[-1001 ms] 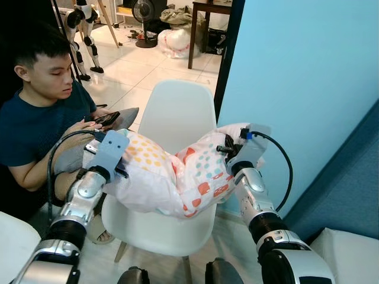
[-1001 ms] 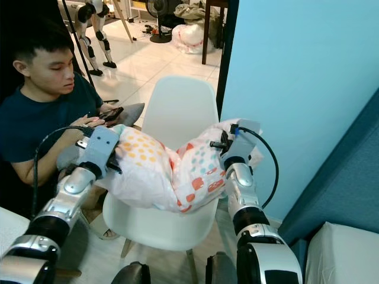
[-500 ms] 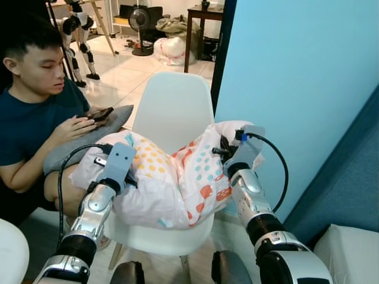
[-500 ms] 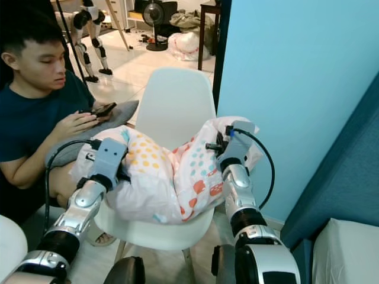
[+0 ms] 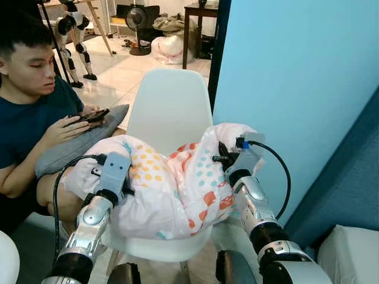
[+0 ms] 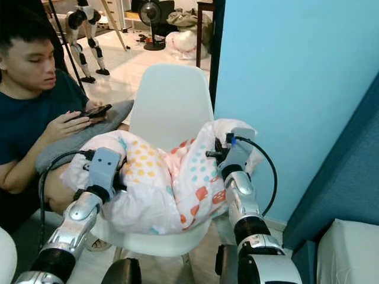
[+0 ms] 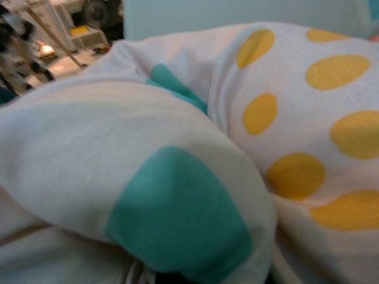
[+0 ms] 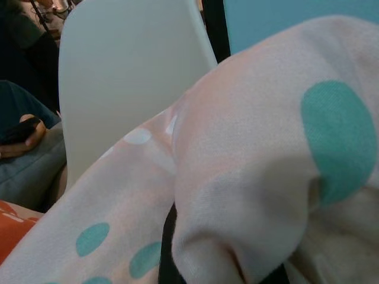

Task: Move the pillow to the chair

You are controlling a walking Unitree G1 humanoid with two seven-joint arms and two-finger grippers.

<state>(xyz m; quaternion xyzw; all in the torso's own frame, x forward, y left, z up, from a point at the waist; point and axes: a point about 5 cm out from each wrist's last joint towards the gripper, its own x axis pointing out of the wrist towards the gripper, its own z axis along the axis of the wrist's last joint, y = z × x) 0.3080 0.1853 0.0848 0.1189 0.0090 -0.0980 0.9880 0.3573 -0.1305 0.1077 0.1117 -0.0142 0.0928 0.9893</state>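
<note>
Two pillows (image 5: 172,189), one white chair (image 5: 169,106), one person (image 5: 29,112), one phone (image 5: 92,115) and two grippers are counted.

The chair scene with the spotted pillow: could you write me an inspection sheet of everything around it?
Surface: white chair, seat under the pillow.
Job's things: polka-dot pillow resting on the seat, folded in the middle.
Clutter: nothing seen on the chair besides the pillow.
Grippers: left gripper and right gripper press into the pillow's two ends; fingers buried in fabric.
Cables: black cable loops off the right wrist; another off the left.
Surroundings: blue wall; seated person holding a phone; fan on tiled floor.
</note>
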